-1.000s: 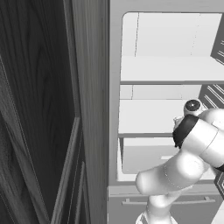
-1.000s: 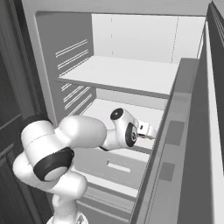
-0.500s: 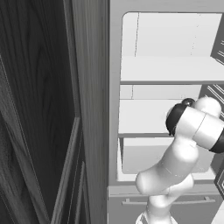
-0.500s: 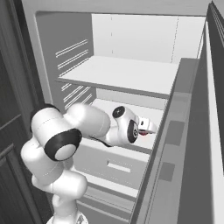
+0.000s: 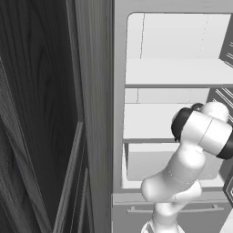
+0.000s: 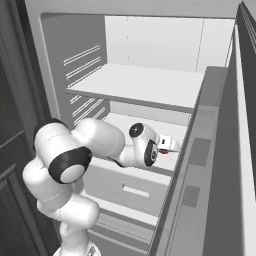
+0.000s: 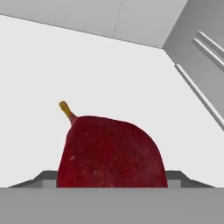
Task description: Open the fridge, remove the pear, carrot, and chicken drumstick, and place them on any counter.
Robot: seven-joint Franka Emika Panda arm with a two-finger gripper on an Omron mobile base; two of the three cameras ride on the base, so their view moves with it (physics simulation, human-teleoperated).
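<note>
The pear (image 7: 111, 151) is between the gripper's fingers, over a white shelf (image 7: 87, 74) inside the open fridge (image 6: 150, 85), dark red, its short yellow-brown stem pointing up and to the left in the hand view. It sits at the very bottom of that view, right in front of the hand. White shelf surface spreads bare to its left, right and behind, up to the rear wall; the ribbed side wall (image 7: 201, 74) stands well off to the right. In the right base view the gripper (image 6: 169, 145) reaches over the middle shelf, close to the door's edge (image 6: 200, 135). Its fingers stand apart, one on either side of the pear.
</note>
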